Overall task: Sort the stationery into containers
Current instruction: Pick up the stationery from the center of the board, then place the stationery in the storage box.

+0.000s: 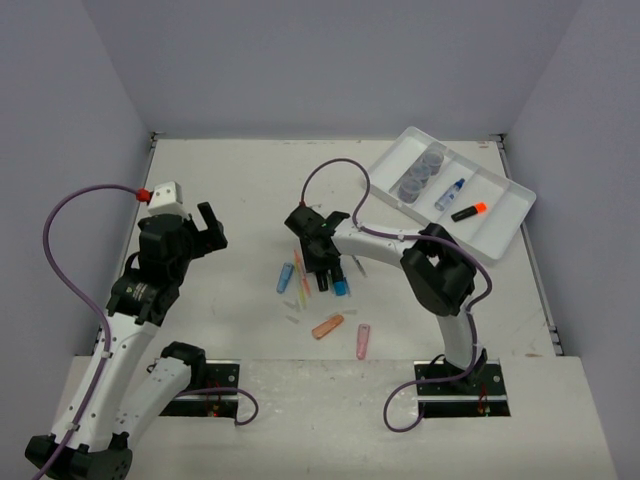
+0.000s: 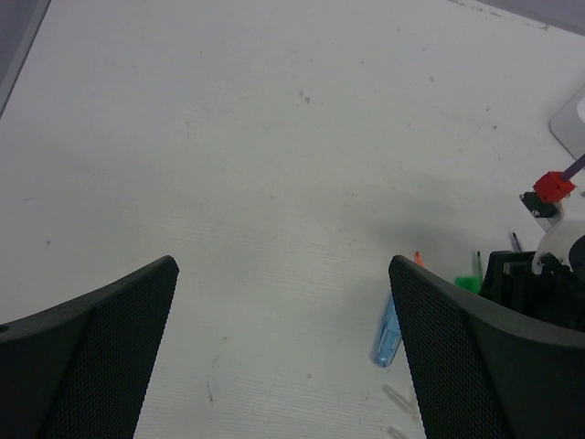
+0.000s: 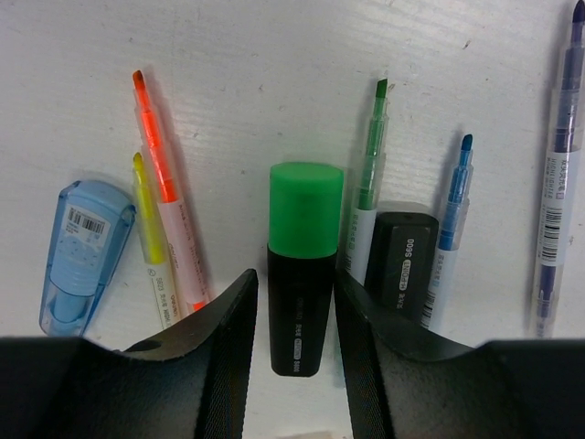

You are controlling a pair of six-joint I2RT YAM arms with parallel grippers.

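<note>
Closely flanking green-capped highlighter [image 3: 304, 265]: thin pens [image 3: 368, 174], second highlighter [image 3: 402, 256].

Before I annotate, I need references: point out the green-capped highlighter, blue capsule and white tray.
green-capped highlighter [image 3: 305, 210], right wrist view, green cap
blue capsule [image 3: 80, 261], right wrist view, clear body
white tray [image 1: 503, 222], top external view, bare compartment

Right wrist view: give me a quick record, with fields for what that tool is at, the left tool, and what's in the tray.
right tool: open, one finger on each side of the green-capped highlighter, which lies on the table
left tool: open, above the table, holding nothing
white tray: three round pots, blue-capped highlighter, orange-capped highlighter
</note>
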